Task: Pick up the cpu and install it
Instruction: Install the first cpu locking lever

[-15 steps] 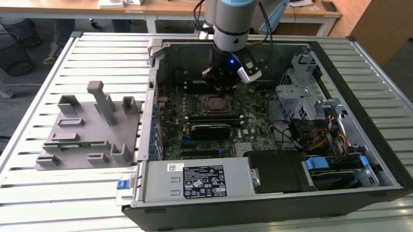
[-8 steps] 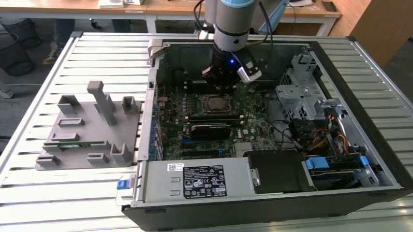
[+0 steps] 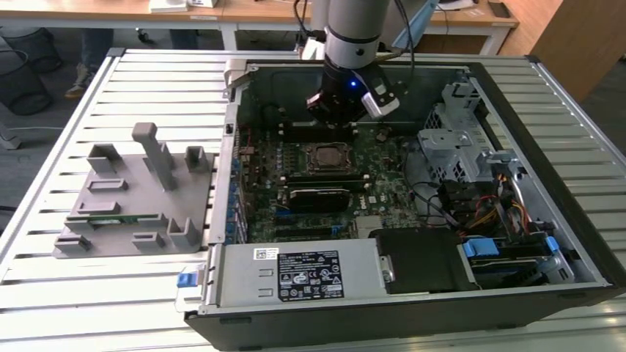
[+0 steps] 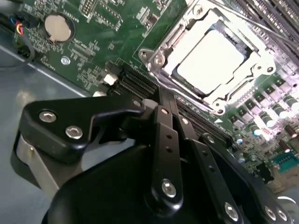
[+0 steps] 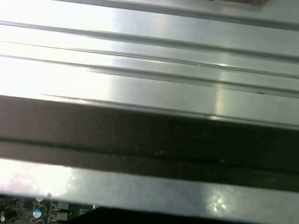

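In the second wrist view the cpu (image 4: 212, 58), a silvery square plate, lies flat inside the metal-framed socket (image 4: 159, 51) on the green motherboard (image 4: 93, 28). My gripper (image 4: 162, 95) hovers just short of the socket's edge. Its black fingers (image 4: 164, 116) are pressed together and hold nothing. In the exterior view the gripper (image 3: 335, 117) hangs inside the open computer case, a little behind the socket (image 3: 328, 156) at the board's middle, apart from it.
A grey fixture (image 3: 137, 198) with upright posts and a green memory stick (image 3: 113, 218) lies on the ribbed table at the exterior view's left. The case holds a power supply (image 3: 298, 275), drive cage (image 3: 455, 143) and cables (image 3: 489, 213). The first wrist view shows the case rim (image 5: 149, 135).
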Controlling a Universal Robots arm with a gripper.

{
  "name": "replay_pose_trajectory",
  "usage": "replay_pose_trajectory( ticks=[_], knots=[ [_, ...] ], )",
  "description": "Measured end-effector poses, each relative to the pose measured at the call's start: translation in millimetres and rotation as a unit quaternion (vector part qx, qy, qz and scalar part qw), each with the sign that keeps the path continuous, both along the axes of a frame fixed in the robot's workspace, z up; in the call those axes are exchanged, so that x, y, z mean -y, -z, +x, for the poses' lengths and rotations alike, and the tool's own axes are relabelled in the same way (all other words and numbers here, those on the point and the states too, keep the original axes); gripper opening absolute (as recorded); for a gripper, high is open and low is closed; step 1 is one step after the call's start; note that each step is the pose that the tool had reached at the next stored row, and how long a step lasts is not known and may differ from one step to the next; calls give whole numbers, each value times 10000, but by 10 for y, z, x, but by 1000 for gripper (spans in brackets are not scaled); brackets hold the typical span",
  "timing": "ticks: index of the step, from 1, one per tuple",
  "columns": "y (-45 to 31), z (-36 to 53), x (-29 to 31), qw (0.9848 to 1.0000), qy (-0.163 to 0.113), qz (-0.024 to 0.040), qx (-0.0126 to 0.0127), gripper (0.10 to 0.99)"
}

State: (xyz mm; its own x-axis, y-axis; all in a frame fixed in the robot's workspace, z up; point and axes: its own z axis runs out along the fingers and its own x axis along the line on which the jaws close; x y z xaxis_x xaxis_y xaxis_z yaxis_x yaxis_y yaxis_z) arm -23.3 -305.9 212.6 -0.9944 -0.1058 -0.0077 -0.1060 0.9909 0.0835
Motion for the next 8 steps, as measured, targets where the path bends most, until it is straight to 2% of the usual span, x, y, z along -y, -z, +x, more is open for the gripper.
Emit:
replay_pose_trajectory(
  ticks=[8],
  knots=[
    [1, 0, 53, 10000, 0, -1, 0, 110]
  ],
)
